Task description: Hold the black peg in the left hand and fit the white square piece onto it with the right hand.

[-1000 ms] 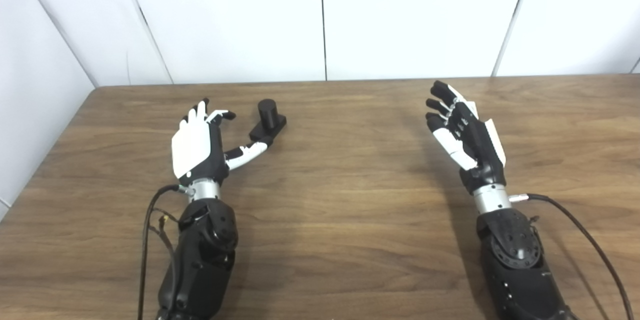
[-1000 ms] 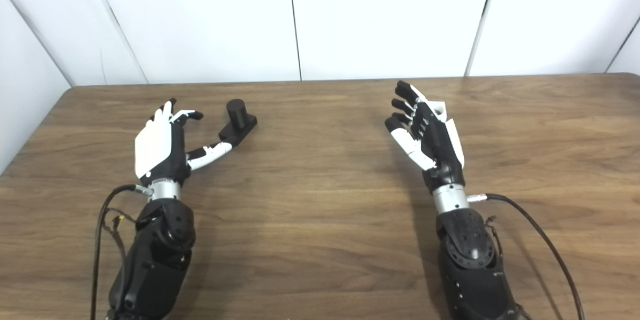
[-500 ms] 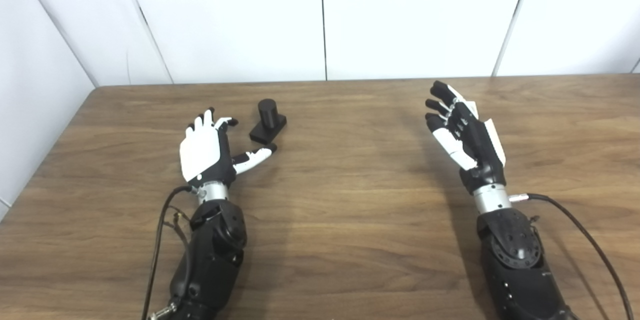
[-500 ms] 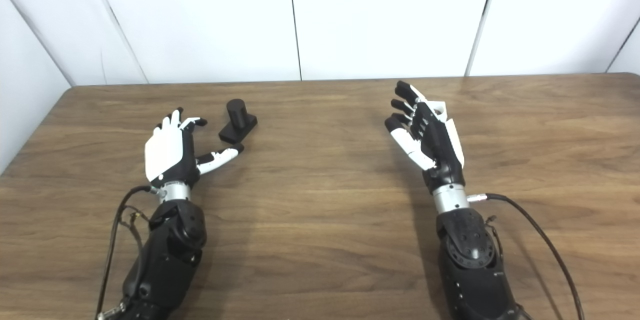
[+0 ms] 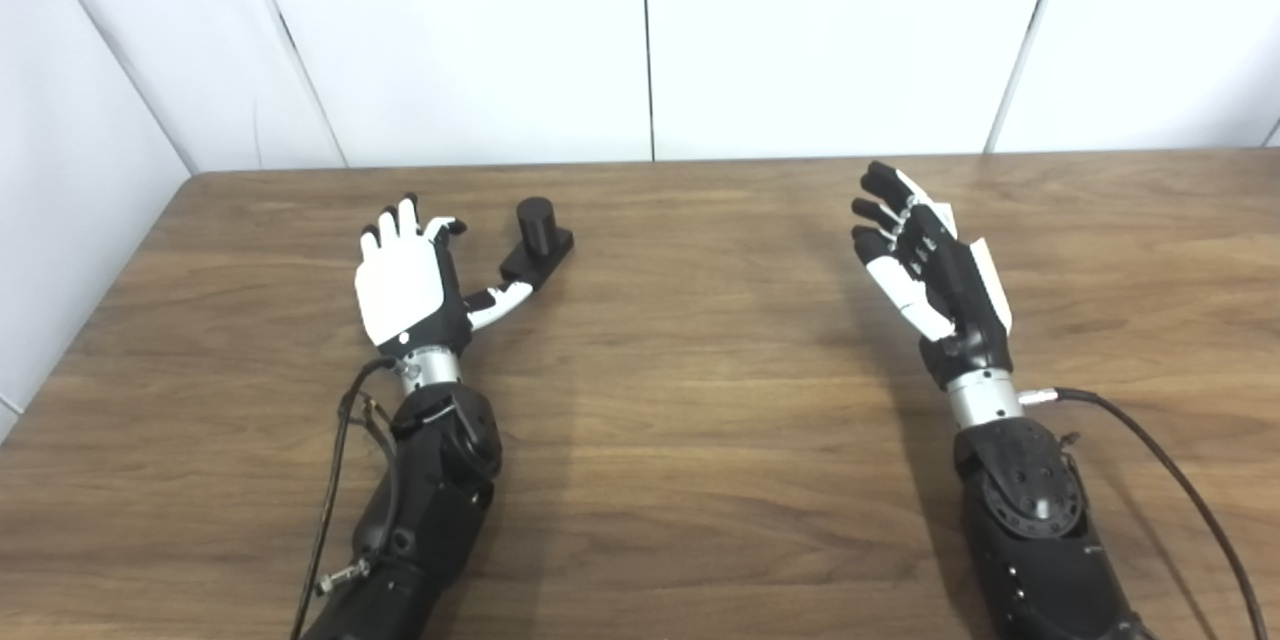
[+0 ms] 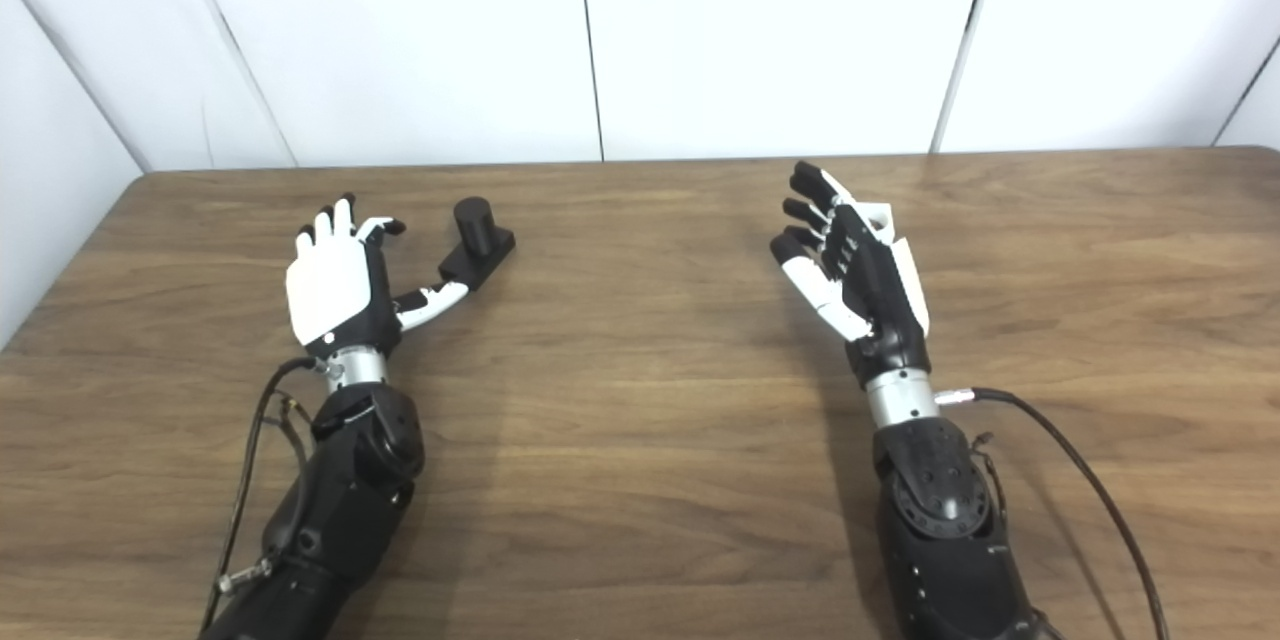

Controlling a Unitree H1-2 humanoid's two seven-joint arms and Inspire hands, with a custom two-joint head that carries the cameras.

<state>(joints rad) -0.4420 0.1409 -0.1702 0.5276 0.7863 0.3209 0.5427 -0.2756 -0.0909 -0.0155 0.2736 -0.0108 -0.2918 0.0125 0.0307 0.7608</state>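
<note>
Left eye view: the black peg (image 5: 537, 239) stands on the tabletop (image 5: 680, 400) just beyond the left hand (image 5: 403, 283), fingers apart, thumb reaching its base. Right eye view: beside the right hand (image 6: 858, 270), fingers spread and empty, a white piece (image 6: 879, 219) peeks out, unclear.

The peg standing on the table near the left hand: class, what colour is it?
The peg is plain black, base included; the left eye view shows it best.

I can't read any text, labels, brands or numbers here: nothing on the peg (image 5: 536, 238), either hand, the arms, the surface (image 5: 700, 420) or the wall panels.
</note>
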